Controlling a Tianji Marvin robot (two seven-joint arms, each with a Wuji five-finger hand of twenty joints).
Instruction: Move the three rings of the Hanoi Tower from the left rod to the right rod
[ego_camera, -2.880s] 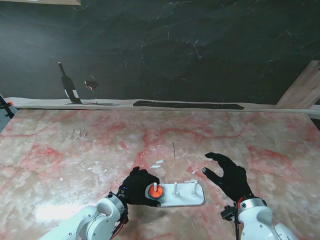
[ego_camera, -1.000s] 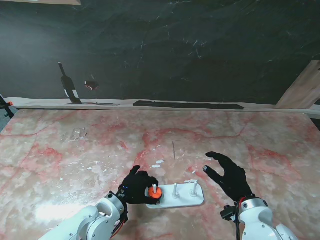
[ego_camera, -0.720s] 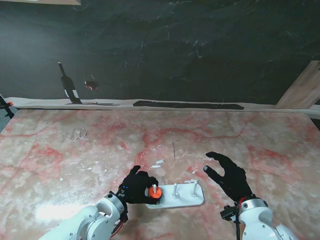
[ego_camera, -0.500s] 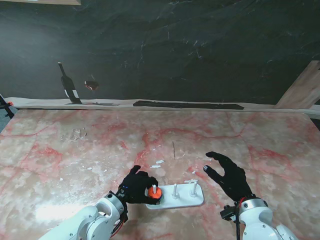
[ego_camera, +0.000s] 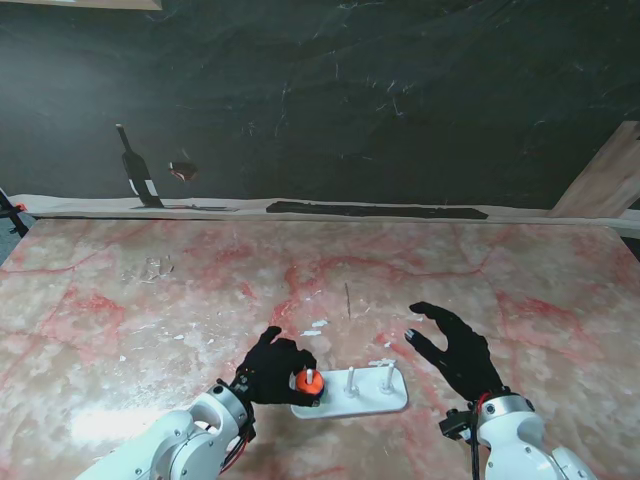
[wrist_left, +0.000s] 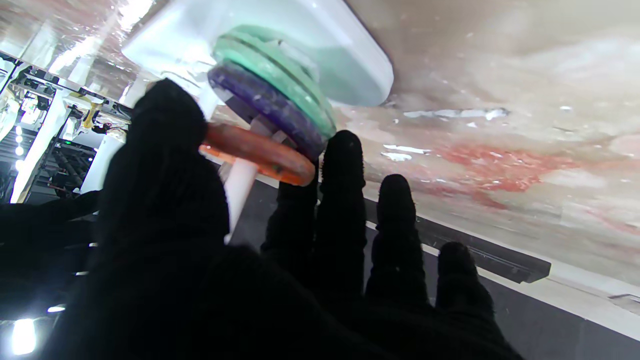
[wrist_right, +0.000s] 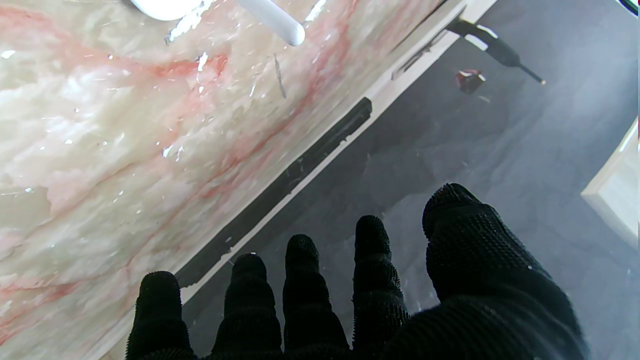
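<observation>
A black-gloved left hand (ego_camera: 272, 370) pinches the orange ring (ego_camera: 309, 381) of a Hanoi Tower at the near edge of a pink-veined marble surface (ego_camera: 150, 300). In the left wrist view the thumb (wrist_left: 165, 150) presses one side of the orange ring (wrist_left: 257, 152) and a fingertip (wrist_left: 295, 200) meets the opposite side, the ring tilted and raised partway up the left rod (wrist_left: 239, 190), clear of the two rings beneath it. The purple ring (wrist_left: 270, 112) sits directly on the green ring (wrist_left: 280, 75), both stacked at the foot of that rod on the white base (wrist_left: 345, 55). From the stand camera, the white base (ego_camera: 365, 400) carries the middle rod (ego_camera: 350, 380) and the right rod (ego_camera: 388, 374), both bare. The right hand (ego_camera: 455, 350) hovers just to the right of the base, fingers spread and curled around nothing; its wrist camera shows the fingers (wrist_right: 300, 280) fanned apart over the far table edge, with the tip of a white rod (wrist_right: 275, 20) near the picture's edge. A dark backdrop (ego_camera: 400, 100) rises behind the surface, and a pale wooden board (ego_camera: 610, 175) leans at far right.
</observation>
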